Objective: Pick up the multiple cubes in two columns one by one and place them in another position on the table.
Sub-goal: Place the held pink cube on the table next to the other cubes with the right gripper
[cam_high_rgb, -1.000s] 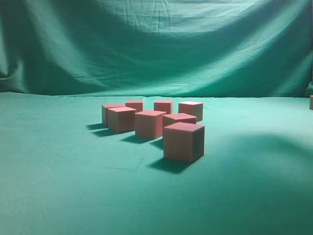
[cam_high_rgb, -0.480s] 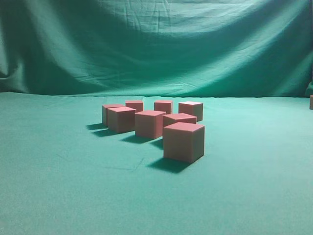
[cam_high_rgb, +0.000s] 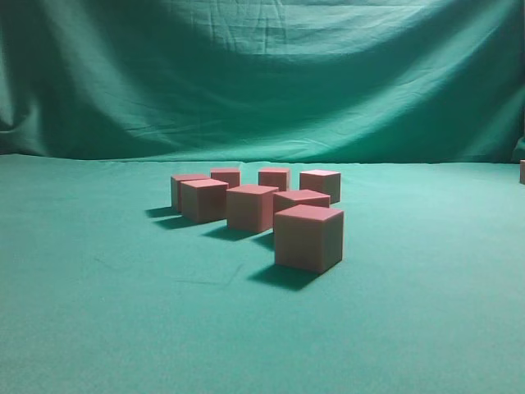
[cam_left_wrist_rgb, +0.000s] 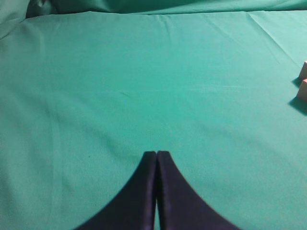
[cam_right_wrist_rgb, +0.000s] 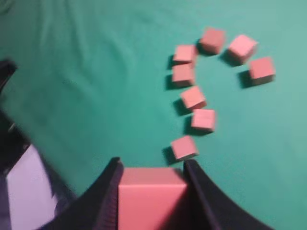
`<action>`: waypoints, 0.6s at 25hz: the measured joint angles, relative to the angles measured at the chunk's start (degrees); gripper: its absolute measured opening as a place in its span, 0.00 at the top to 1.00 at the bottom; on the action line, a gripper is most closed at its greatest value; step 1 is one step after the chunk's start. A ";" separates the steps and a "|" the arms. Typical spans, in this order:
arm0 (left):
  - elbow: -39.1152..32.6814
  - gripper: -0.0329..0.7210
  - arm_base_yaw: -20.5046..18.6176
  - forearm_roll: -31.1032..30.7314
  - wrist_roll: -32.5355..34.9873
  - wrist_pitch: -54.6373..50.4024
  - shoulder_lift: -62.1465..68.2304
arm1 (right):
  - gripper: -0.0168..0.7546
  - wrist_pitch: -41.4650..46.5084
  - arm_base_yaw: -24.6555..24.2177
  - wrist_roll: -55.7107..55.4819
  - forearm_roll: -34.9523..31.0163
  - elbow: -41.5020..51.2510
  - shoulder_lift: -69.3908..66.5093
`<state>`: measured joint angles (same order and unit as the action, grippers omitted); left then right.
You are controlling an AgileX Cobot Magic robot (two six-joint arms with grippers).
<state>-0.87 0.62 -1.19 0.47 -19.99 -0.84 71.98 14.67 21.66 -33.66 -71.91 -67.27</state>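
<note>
Looking along the bench: eight cubes (cam_high_rgb: 262,209) stood in a loose cluster near the middle of the teal-green bench (cam_high_rgb: 98,312).
Exterior, nearest cube: one cube (cam_high_rgb: 308,237) sat foremost, turned slightly, its shadow falling to the lower left.
Exterior, middle cubes: one (cam_high_rgb: 252,207) stood just left of and behind the nearest; another (cam_high_rgb: 301,199) was partly hidden behind it.
Exterior, back cubes: five more ranged across the rear, the palest-topped one (cam_high_rgb: 321,184) farthest right.
Exterior, backdrop: a draped green curtain (cam_high_rgb: 262,74) hung behind the bench; no arm showed in this view.
Exterior, right edge: a sliver of something pinkish touched the frame border, too small to identify.
Left wrist, left tool (cam_left_wrist_rgb: 156,153): its two dark fingers met tip to tip, closed on nothing, above bare cloth.
Left wrist, cubes: corners of two cubes (cam_left_wrist_rgb: 302,81) peeked in at the right edge, well apart from the tool.
Right wrist, right tool (cam_right_wrist_rgb: 151,167): its dark fingers (cam_right_wrist_rgb: 108,191) clamped a held cube (cam_right_wrist_rgb: 151,199) from both sides, raised above the bench.
Right wrist, cubes below: eight cubes lay on the cloth in a curved line, the closest (cam_right_wrist_rgb: 184,147) just beyond the held cube, the farthest (cam_right_wrist_rgb: 262,69) at the upper right.
Right wrist, left side: blurred dark and pale shapes (cam_right_wrist_rgb: 19,191) filled the lower-left corner, not identifiable.
</note>
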 joint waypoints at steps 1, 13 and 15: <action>0.00 0.96 0.00 0.00 0.00 0.00 0.00 | 0.65 -0.12 2.67 0.12 -0.10 0.43 0.00; 0.00 0.96 0.00 0.00 0.00 0.00 0.00 | 0.65 -7.37 32.03 2.07 15.09 0.87 -10.83; 0.00 0.96 0.00 0.00 0.00 0.00 0.00 | 0.65 -9.28 34.45 2.67 17.65 0.91 -13.88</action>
<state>-0.87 0.62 -1.19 0.47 -19.99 -0.84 62.70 49.12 24.33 -16.01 -71.00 -81.15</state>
